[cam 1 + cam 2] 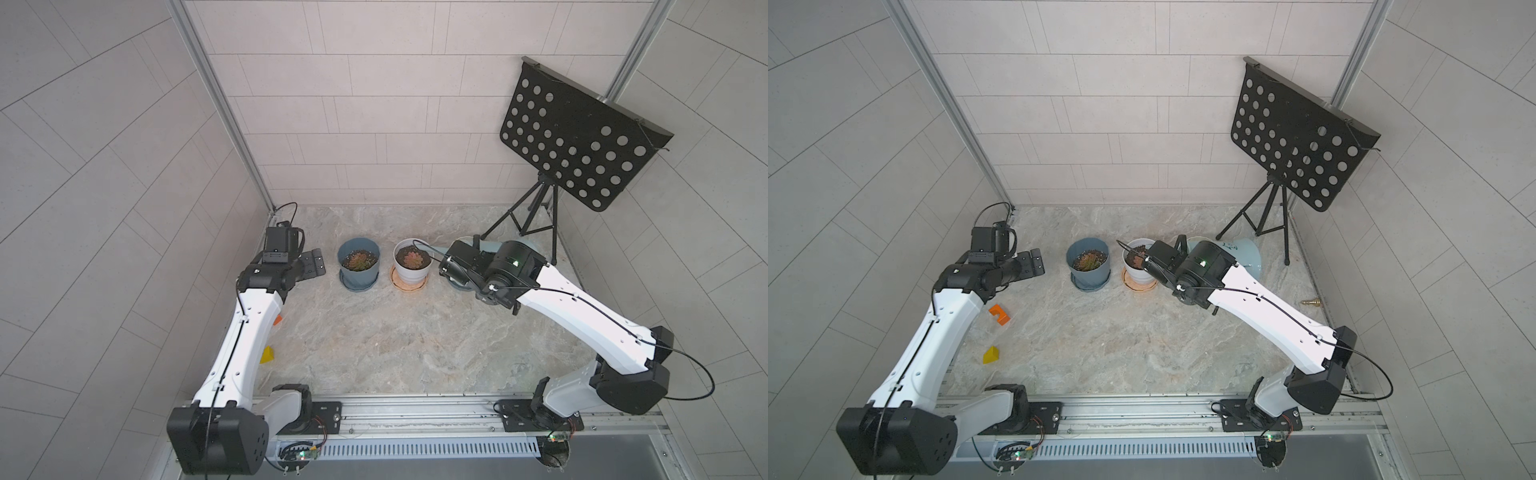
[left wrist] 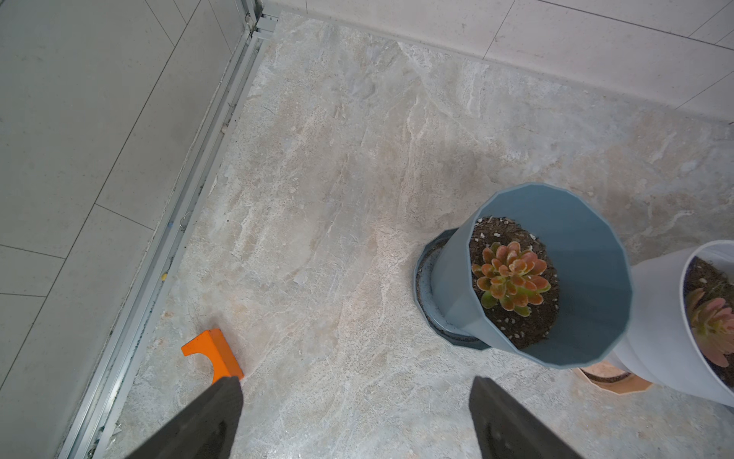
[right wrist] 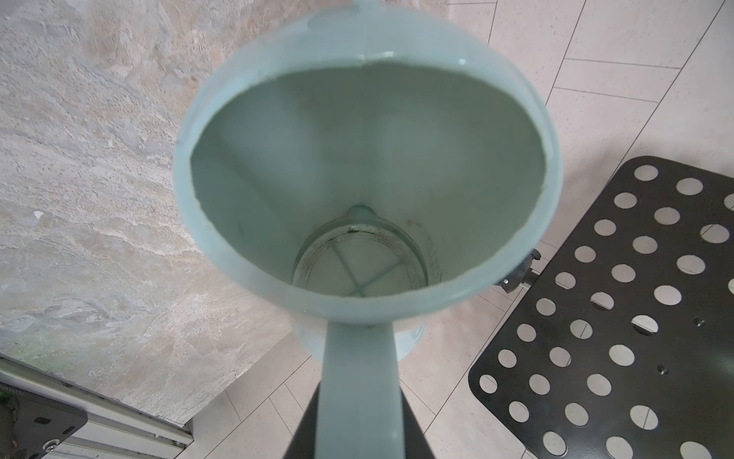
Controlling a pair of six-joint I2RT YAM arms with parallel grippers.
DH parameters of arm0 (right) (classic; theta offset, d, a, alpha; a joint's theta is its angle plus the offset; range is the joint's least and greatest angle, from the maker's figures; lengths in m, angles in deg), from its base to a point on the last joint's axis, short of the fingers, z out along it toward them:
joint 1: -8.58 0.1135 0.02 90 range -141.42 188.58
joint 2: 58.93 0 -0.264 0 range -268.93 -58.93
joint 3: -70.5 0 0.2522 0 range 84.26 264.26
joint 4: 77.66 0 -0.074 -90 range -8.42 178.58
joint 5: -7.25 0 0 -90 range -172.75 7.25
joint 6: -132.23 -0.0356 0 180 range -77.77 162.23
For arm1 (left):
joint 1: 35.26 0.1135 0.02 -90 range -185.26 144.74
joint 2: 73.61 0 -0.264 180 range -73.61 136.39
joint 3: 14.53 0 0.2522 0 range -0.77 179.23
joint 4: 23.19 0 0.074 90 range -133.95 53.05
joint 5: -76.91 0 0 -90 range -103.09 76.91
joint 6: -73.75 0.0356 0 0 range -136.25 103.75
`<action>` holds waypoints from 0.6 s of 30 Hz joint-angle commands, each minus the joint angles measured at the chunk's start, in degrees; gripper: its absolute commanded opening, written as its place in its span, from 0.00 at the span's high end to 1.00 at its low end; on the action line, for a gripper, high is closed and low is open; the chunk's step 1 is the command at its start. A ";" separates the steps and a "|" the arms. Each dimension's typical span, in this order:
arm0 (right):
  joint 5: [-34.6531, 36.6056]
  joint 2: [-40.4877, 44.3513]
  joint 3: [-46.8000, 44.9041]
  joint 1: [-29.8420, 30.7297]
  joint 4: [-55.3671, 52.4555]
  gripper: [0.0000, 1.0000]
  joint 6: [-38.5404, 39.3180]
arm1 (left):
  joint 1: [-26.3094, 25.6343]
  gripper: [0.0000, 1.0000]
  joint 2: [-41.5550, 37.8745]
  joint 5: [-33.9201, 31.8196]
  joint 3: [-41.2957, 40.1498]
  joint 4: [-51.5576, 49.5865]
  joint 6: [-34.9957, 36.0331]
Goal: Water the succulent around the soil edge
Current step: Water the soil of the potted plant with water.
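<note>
Right jaws grip the smooth, round-mouthed watering can (image 3: pixel 373 39).

top views overhead, same scene; left wrist near blue pot (image 2: pixel 452 294); right wrist into watering can (image 3: pixel 254 159)

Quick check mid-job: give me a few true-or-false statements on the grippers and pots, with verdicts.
1. The right gripper is shut on the can. True.
2. The left gripper grips the blue pot. False: its jaws are open and empty, apart from the pot.
3. The blue pot and the white pot each hold a succulent. True.
4. The white pot stands on a blue saucer. False: its saucer is terracotta-coloured.
</note>
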 commanded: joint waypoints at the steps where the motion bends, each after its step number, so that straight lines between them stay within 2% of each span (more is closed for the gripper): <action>1: 1.16 -0.33 1.74 0.01 -0.46 1.00 1.22 | 0.48 0.03 0.13 0.10 0.64 0.14 -0.39; 10: 1.67 -0.57 4.37 0.02 0.87 1.00 0.48 | 0.49 0.03 0.09 0.13 0.57 0.17 -0.47; 18: -1.15 7.23 3.71 0.03 2.79 1.00 -4.48 | 0.50 0.03 -0.38 -0.28 0.20 0.66 -0.64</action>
